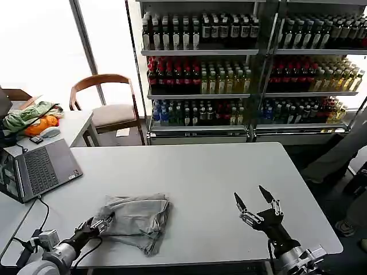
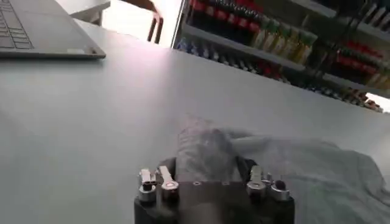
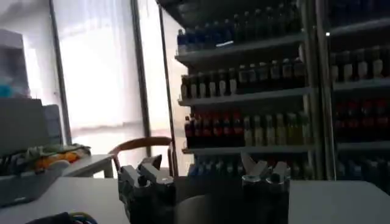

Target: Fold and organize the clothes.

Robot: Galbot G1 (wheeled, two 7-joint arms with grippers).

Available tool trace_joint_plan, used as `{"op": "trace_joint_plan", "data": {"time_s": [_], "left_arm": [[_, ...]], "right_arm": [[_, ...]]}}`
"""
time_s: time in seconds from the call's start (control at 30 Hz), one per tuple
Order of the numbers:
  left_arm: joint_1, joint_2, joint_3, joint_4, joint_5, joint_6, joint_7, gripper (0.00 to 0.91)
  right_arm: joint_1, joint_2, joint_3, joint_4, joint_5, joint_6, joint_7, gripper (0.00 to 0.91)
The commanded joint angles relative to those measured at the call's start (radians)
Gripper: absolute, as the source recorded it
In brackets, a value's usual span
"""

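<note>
Far left on the white desk (image 1: 206, 166) sits an open laptop (image 1: 43, 169), with a green-and-orange fabric heap (image 1: 31, 117) on the side table behind it. Down at the desk's near-left edge, the left gripper (image 1: 98, 224) is right at the left edge of the grey shirt (image 1: 137, 220), jaws pinching a fold of that cloth; from the left wrist view the fabric bunches up between the fingers (image 2: 207, 155) and the rest of the shirt (image 2: 317, 173) spreads away beyond it. The garment lies crumpled and partly folded near the front of the desk, left of centre, its print and neckline too bunched to make out. Over to the right, the right gripper (image 1: 257, 205) hovers above bare desk, well apart from the shirt, jaws spread wide with the two dark tips pointing level toward the back of the desk. Behind everything, shelves of bottles (image 1: 200, 63) run across the back, and a wooden chair (image 1: 109, 106) stands by the window
</note>
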Motion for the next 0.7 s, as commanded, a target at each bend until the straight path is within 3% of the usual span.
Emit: {"op": "trace_joint_plan", "data": {"time_s": [0.03, 0.4, 0.7], "left_arm": [[0.001, -0.016, 0.021, 0.005, -0.013, -0.015, 0.003, 0.010], [-0.027, -0.029, 0.033, 0.013, -0.047, -0.052, -0.033, 0.010], [-0.075, 0.002, -0.078, 0.055, -0.142, -0.063, -0.072, 0.010]], "right_arm": [[0.002, 0.001, 0.001, 0.001, 0.001, -0.002, 0.000, 0.907], [0.006, 0.003, -0.001, -0.001, 0.000, -0.003, 0.001, 0.907], [0.018, 0.002, -0.012, -0.004, 0.001, -0.003, 0.001, 0.907]]}}
